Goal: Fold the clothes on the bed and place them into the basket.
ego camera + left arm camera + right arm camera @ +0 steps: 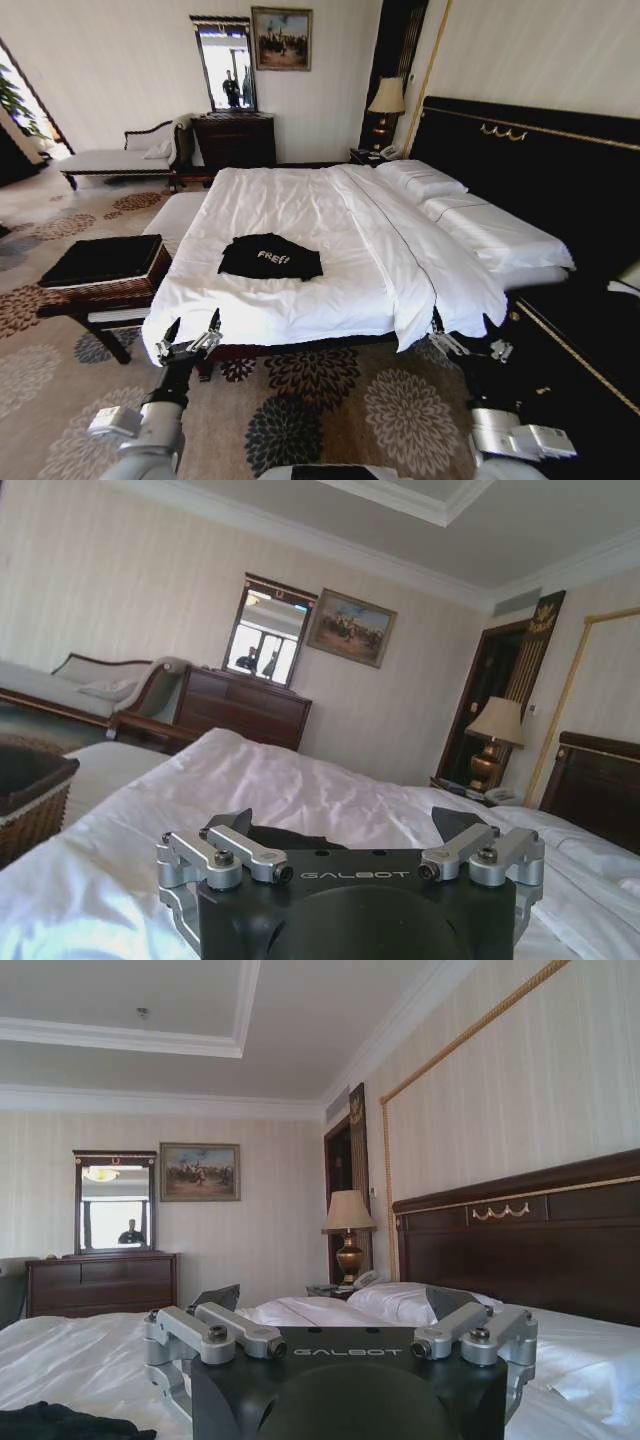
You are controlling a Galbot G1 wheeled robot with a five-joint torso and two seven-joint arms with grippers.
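Note:
The clothes (pixel 270 257), a black top with white "FREE!" lettering, lie in a loose heap on the white bed (pixel 300 195), near the edge closest to me. To the left of the bed stands the basket (pixel 100 262), brown wicker with black lining. My left gripper (pixel 192 330) is open at the bed's edge, short of the clothes. My right gripper (pixel 462 330) is open by the hanging sheet corner. The left wrist view has the left gripper (pixel 345 825) open, the clothes (pixel 290 837) just beyond it, and the basket (pixel 30 790) off to one side. In the right wrist view the right gripper (pixel 335 1300) is open with the clothes (pixel 60 1422) beside it.
The basket rests on a long white bench (pixel 170 220) along the bed's left side. A tall black headboard (pixel 520 160) and pillows (pixel 425 180) are on the right. A chaise lounge (pixel 120 155), dresser (pixel 235 138) and lamp (pixel 386 100) line the far wall. Patterned carpet (pixel 330 400) lies between me and the bed.

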